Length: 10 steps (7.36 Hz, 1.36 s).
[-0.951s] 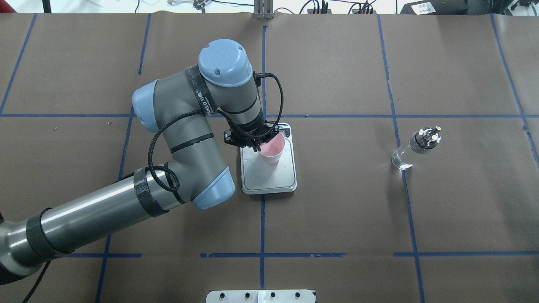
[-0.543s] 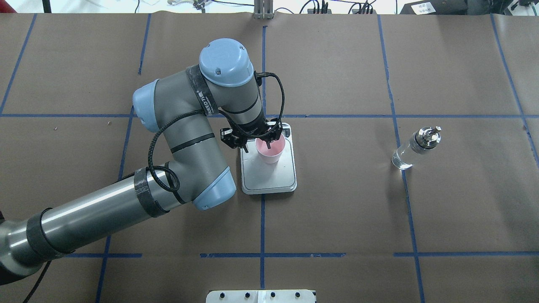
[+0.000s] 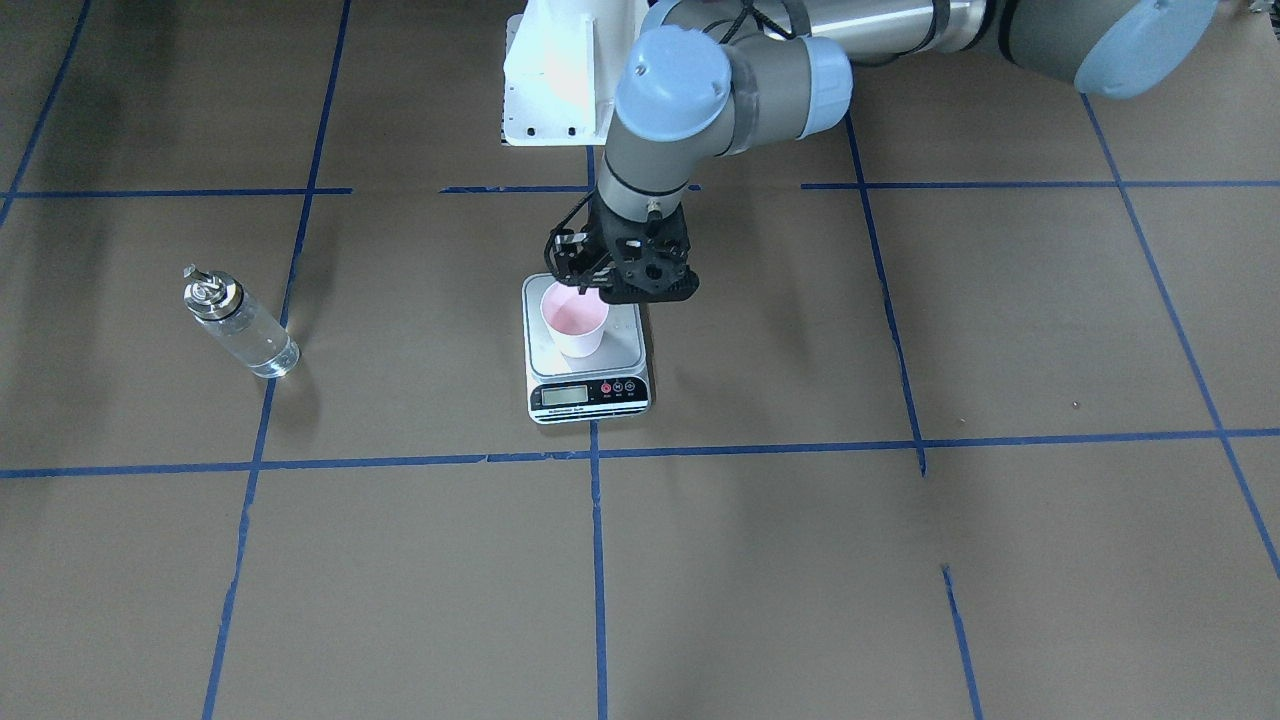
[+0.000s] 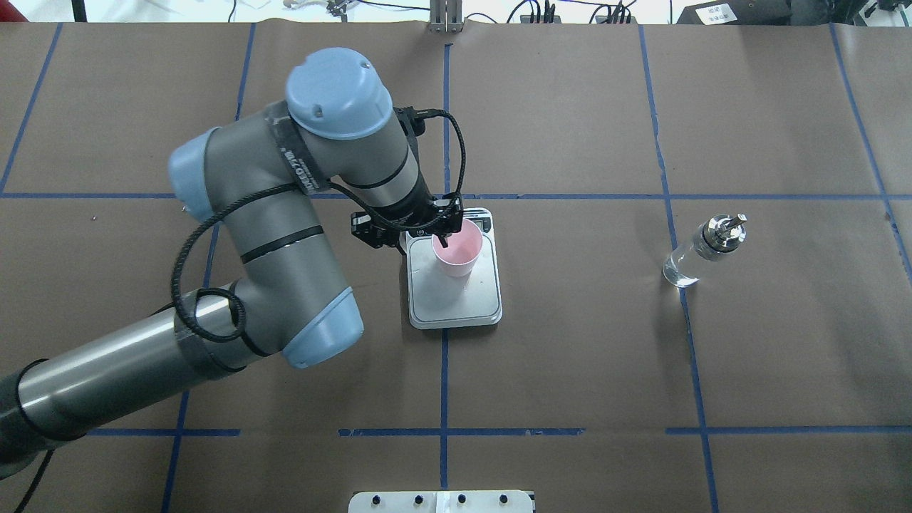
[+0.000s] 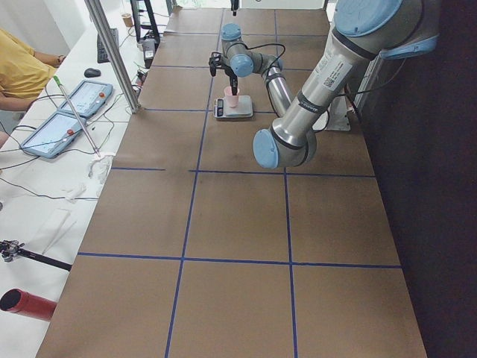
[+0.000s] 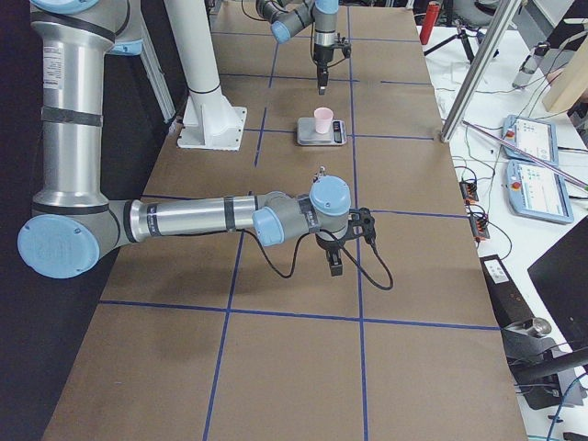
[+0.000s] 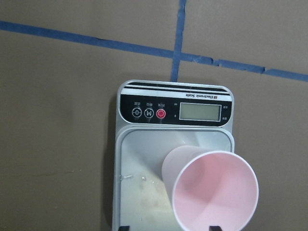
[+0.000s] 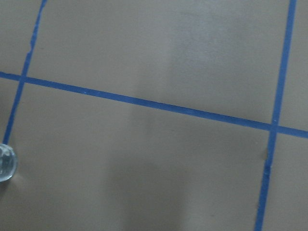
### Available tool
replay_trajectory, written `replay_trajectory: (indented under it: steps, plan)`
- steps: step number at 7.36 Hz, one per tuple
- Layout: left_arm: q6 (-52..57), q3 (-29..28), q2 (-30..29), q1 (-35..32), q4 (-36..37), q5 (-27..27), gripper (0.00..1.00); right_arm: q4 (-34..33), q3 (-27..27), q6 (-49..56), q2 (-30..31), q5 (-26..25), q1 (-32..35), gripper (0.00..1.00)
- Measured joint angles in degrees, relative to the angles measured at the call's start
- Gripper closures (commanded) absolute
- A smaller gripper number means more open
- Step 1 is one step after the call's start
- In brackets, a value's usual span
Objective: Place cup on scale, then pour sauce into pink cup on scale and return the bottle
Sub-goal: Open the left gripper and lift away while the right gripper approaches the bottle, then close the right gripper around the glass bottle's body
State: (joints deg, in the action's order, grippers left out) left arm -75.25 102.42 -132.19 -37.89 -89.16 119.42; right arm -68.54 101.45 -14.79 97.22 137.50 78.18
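Note:
The pink cup (image 4: 456,253) stands upright on the scale (image 4: 456,306), toward the display end of its platform. My left gripper (image 4: 422,244) hovers open just above the cup's rim. One finger is over the cup's mouth, the other beside the cup. In the left wrist view the cup (image 7: 211,192) and scale (image 7: 175,108) fill the frame, with both fingertips (image 7: 124,227) at the bottom edge, spread apart. The bottle (image 4: 702,249) of clear sauce stands alone far to the right, with nothing touching it. My right gripper (image 6: 333,262) shows only in the exterior right view, and I cannot tell whether it is open or closed.
The brown table carries a grid of blue tape lines. The white robot base plate (image 3: 560,80) sits at the robot's edge. A metal pole (image 5: 112,52) and operators' tablets (image 5: 71,112) are off the table's far side. The bottle's edge shows in the right wrist view (image 8: 6,163).
My left gripper opened and let go of the cup, which stays on the scale. The left arm's elbow and wrist swung left and the gripper rose a little.

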Motion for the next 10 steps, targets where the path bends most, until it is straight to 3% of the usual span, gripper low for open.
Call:
replay_trajectory:
  steps: [2,4,7,10]
  plan:
    - [0.68,3.19,2.25,-2.64,0.13,-0.1,0.37,19.13,1.02,-15.7,5.02,-0.87,-7.35,0.0]
    - [0.79,3.31,2.81,-4.5,0.17,-0.26,0.36,30.7,2.43,-31.33,6.92,-4.76,-16.6,0.0]
    - [3.92,3.22,4.22,-6.51,0.11,-0.4,0.35,33.92,8.95,-47.28,8.59,-25.15,-37.81,0.0]
    - [8.63,3.37,5.63,-8.91,0.15,-0.36,0.31,25.3,15.21,-56.88,9.39,-54.04,-55.5,0.03]
